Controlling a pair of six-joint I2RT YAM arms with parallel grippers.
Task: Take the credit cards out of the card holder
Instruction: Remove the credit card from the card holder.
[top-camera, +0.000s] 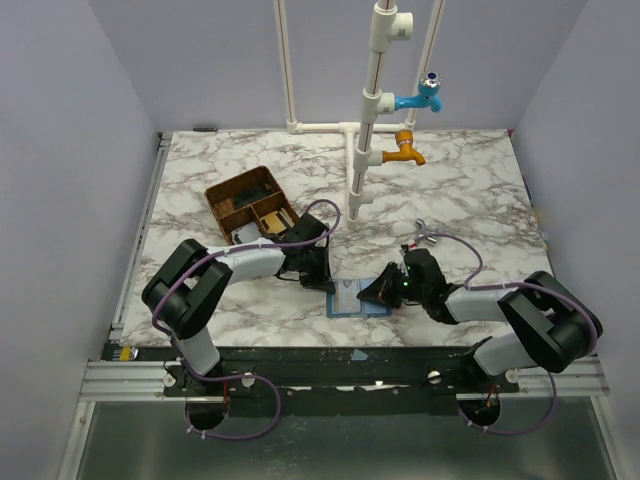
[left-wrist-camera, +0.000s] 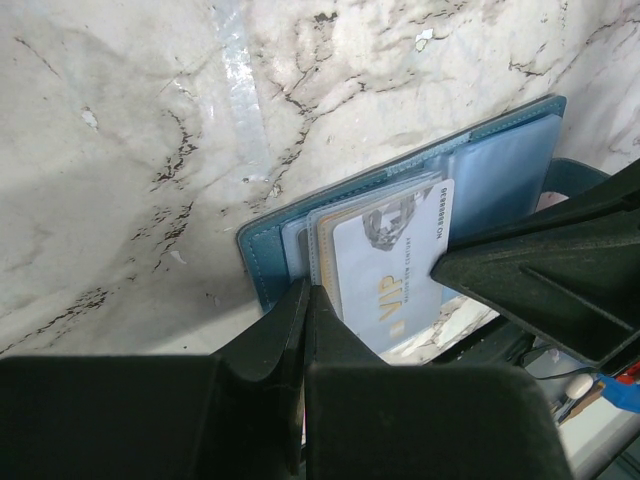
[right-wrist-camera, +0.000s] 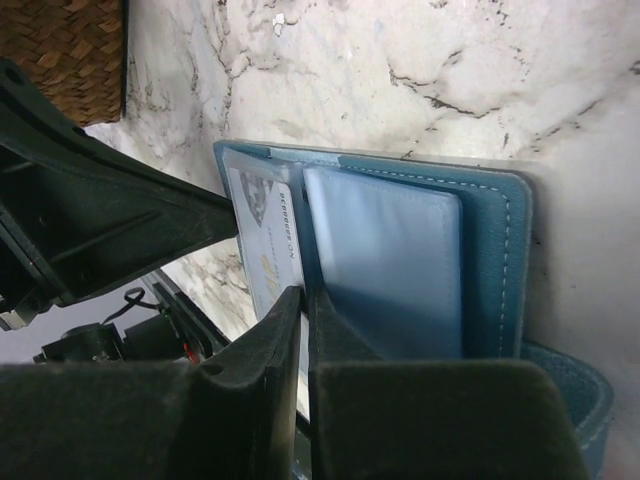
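The blue card holder (top-camera: 350, 300) lies open on the marble table between my two grippers. In the left wrist view the holder (left-wrist-camera: 510, 150) shows stacked pale credit cards, the top one (left-wrist-camera: 390, 260) marked VIP and sticking out of its pocket. My left gripper (top-camera: 325, 278) (left-wrist-camera: 305, 292) is shut at the holder's back left corner, seemingly pinching its edge. My right gripper (top-camera: 372, 292) (right-wrist-camera: 305, 297) is shut, with the edge of the VIP card (right-wrist-camera: 265, 240) showing between its fingers, beside the holder's pale blue inner pocket (right-wrist-camera: 385, 260).
A brown divided tray (top-camera: 250, 205) stands behind the left arm. A white pipe stand (top-camera: 365, 150) with a blue tap (top-camera: 430, 95) and an orange tap (top-camera: 405, 152) rises at the back centre. White walls close in the table's sides.
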